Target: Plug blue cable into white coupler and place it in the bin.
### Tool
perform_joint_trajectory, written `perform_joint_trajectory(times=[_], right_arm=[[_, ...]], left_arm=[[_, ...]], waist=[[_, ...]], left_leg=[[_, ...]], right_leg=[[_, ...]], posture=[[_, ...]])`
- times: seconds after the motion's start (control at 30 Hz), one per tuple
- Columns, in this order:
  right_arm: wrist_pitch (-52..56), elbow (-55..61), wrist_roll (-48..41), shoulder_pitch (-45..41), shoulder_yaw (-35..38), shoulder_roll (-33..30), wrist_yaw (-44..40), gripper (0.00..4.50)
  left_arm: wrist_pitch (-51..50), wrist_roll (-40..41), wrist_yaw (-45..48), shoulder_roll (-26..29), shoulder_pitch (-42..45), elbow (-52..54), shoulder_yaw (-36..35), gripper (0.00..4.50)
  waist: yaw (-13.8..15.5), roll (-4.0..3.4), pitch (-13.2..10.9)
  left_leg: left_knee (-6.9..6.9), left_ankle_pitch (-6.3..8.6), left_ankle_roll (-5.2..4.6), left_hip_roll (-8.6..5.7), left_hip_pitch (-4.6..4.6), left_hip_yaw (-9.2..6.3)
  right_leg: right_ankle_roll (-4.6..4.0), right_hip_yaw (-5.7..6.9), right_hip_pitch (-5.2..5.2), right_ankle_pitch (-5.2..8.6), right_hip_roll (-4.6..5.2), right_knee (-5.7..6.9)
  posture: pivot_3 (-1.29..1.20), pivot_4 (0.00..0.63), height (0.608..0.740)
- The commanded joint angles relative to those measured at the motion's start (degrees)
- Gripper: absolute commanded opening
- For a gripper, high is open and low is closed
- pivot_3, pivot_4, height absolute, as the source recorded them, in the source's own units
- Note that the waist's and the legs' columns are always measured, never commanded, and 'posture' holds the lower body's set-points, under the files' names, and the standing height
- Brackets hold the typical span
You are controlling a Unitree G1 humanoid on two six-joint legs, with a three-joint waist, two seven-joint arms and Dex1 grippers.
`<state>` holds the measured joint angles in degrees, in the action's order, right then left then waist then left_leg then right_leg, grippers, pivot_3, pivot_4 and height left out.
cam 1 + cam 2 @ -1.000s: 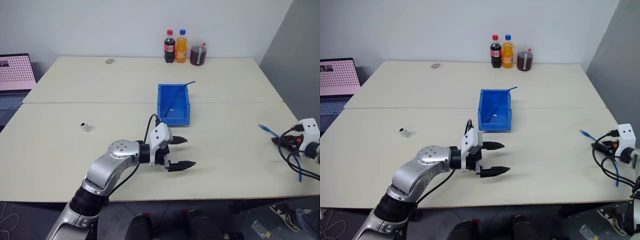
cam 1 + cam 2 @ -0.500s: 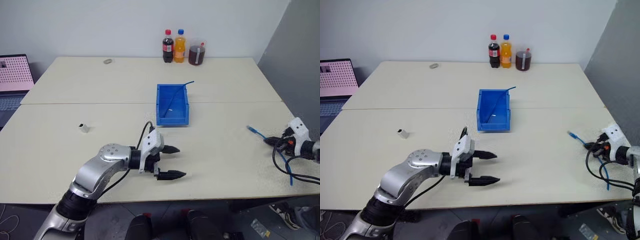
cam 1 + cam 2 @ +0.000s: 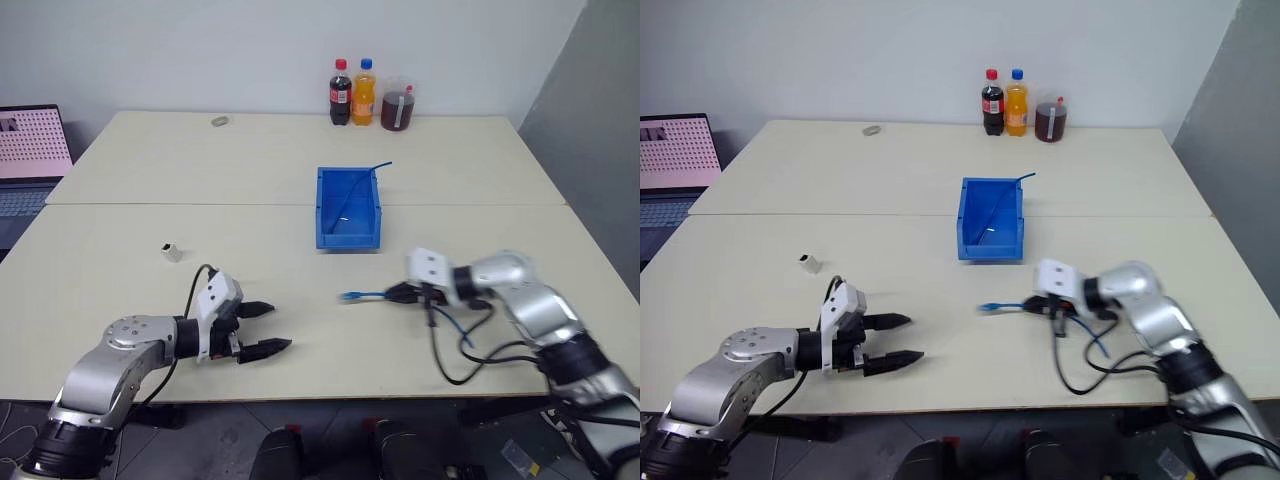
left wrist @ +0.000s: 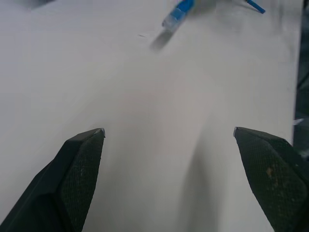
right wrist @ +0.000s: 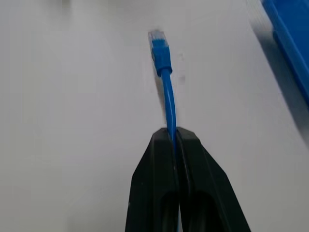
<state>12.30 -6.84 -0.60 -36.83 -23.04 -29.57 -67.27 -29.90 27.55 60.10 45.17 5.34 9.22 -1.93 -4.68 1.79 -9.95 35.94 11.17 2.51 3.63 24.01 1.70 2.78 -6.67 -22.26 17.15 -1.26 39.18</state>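
In the head views the right gripper (image 3: 398, 294) has its fingers pinched on the blue cable (image 3: 362, 295), whose plug end juts out past the fingertips toward the left gripper (image 3: 268, 328), which hovers over the worktop (image 3: 120, 190) with fingers spread wide; the white coupler (image 3: 171, 252) stands well beyond those open fingers, and the bin (image 3: 347, 208) lies beyond the right gripper's. The left wrist view shows both fingers (image 4: 79, 159) far apart over bare worktop, the cable's plug ahead of them. The right wrist view shows the fingers (image 5: 161, 159) clamped on the cable, the bin's blue edge off to one side.
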Motion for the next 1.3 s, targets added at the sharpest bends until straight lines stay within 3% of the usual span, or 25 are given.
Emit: perform_joint_trajectory(times=[0.03, 0.2, 0.47, 0.6, 0.7, 0.9, 1.1, 1.2, 1.3], right_arm=[[-4.7, -6.9, 4.1, -4.7, -3.8, 4.1, 1.1, 0.02], [-10.0, -14.9, 8.3, -7.5, -6.3, 7.2, 3.2, 0.02], [-11.0, -14.3, 7.9, -7.2, -4.5, 7.7, 2.6, 1.77], [-4.9, -7.7, 4.2, -5.5, -1.8, 6.5, 0.9, 2.7], [7.5, 4.0, -3.3, -1.5, 2.6, 4.9, -0.8, 3.31], [21.8, 23.0, -9.2, 9.5, 7.0, -0.9, 2.5, 3.31], [30.6, 33.6, -13.2, 16.0, 10.4, -0.6, 9.9, 3.31], [32.6, 35.6, -14.3, 17.0, 11.1, -0.2, 12.7, 3.34], [33.8, 37.2, -14.9, 18.2, 11.5, -0.2, 15.5, 3.34]], left_arm=[[2.7, -1.0, 0.3, 0.9, -0.3, -1.3, -2.3, 4.5], [4.4, -1.9, -0.3, 0.3, -0.5, -3.5, -2.9, 4.5], [9.1, -5.4, -0.4, -1.5, 2.8, -8.9, -0.3, 4.5], [11.4, -7.8, 0.1, -3.4, 6.8, -11.8, 2.3, 4.5], [12.8, -9.4, 0.7, -5.4, 9.5, -13.4, 4.9, 4.5], [17.6, -13.3, 1.8, -8.5, 13.0, -18.1, 9.0, 4.5], [21.8, -17.4, 1.7, -11.0, 16.7, -24.8, 11.2, 4.5], [23.0, -18.9, 2.1, -11.3, 17.6, -26.6, 12.2, 4.14], [23.9, -20.3, 3.2, -11.7, 18.5, -28.2, 13.7, 3.42]], waist=[[0.3, 0.02, 0.0], [1.6, 0.02, 0.0], [1.5, 0.03, 0.0], [1.6, 0.03, 0.0], [2.0, 0.03, 0.0], [2.8, 0.04, 0.0], [2.9, 0.03, 0.0], [2.8, 0.05, 0.1], [2.9, 0.06, 0.1]], left_leg=[[-0.02, 0.0, 0.0, 0.0, 0.1, -0.04], [-0.01, 0.06, 0.09, 0.0, 0.37, -0.12], [0.02, 0.07, 0.1, 0.01, 0.41, -0.31], [0.07, 0.06, 0.1, 0.01, 0.41, -0.44], [0.11, 0.06, 0.11, -0.04, 0.44, -0.59], [0.11, 0.06, 0.11, -0.05, 0.49, -0.92], [0.16, 0.04, 0.11, -0.07, 0.46, -1.07], [0.19, 0.03, 0.11, -0.07, 0.38, -1.06], [0.18, 0.03, 0.11, -0.07, 0.36, -1.07]], right_leg=[[-0.09, 0.07, -0.05, 0.02, 0.01, -0.01], [-0.49, 0.29, -0.21, -0.04, 0.08, -0.02], [-0.6, 0.57, -0.23, 0.02, 0.09, 0.19], [-0.64, 0.74, -0.22, 0.05, 0.09, 0.37], [-0.69, 0.84, -0.22, 0.08, 0.08, 0.52], [-0.83, 1.09, -0.16, 0.16, 0.02, 0.59], [-0.61, 1.14, -0.11, 0.37, -0.04, 0.71], [-0.58, 1.12, -0.04, 0.36, -0.04, 0.71], [-0.58, 1.13, -0.01, 0.37, -0.04, 0.71]], posture=[[0.0, 0.15, 0.74], [0.0, 0.15, 0.74], [0.0, 0.15, 0.74], [0.0, 0.15, 0.74], [0.0, 0.15, 0.74], [0.0, 0.15, 0.74], [0.0, 0.15, 0.74], [0.0, 0.15, 0.74], [0.0, 0.15, 0.74]])
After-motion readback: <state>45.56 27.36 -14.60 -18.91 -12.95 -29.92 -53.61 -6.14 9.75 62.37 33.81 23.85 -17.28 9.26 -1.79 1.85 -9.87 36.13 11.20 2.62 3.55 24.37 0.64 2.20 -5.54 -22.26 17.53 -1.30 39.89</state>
